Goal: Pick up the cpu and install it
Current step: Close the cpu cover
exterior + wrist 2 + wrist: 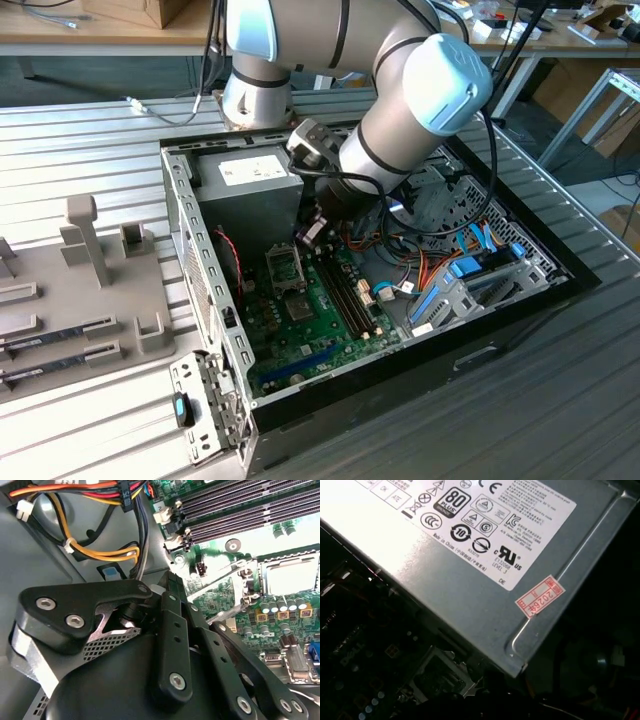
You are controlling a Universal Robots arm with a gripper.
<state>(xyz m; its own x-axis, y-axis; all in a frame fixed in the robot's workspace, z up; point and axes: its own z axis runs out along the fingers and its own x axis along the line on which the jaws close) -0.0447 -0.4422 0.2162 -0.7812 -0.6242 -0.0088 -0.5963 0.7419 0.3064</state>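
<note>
We see the cpu as a flat, pale silvery square that seems to lie in the open socket on the green board. The gripper hangs just beside the socket inside the computer case. Its jaws are fully shut.

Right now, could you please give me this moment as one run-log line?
gripper: low inside computer case, near socket | socket: silvery square inside | chip held: no
</note>
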